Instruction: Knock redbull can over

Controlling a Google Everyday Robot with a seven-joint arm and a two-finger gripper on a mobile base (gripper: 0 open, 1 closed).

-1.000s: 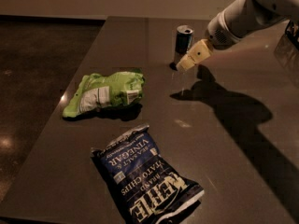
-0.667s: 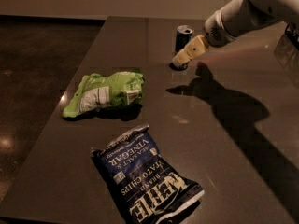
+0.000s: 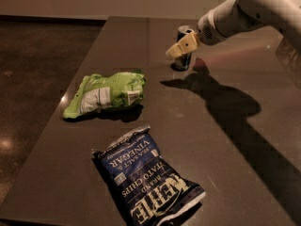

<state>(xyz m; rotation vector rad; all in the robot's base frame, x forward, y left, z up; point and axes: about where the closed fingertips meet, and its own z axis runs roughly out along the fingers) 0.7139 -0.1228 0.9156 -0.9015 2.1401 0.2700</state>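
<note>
The redbull can (image 3: 184, 60) stands upright near the far middle of the dark table (image 3: 216, 140), its silver top rim showing. My gripper (image 3: 179, 48) comes in from the upper right on a white arm and hangs in front of the can's upper half, covering part of it. Its yellowish fingers (image 3: 184, 45) sit right at the can; I cannot tell whether they touch it.
A green chip bag (image 3: 106, 93) lies left of centre. A blue Kettle chip bag (image 3: 146, 178) lies near the front edge. The table's left edge runs diagonally beside a dark floor (image 3: 33, 79). The arm's shadow falls on the right side.
My gripper has moved left and a little up, from just right of the can to in front of its top. The can still stands upright.
</note>
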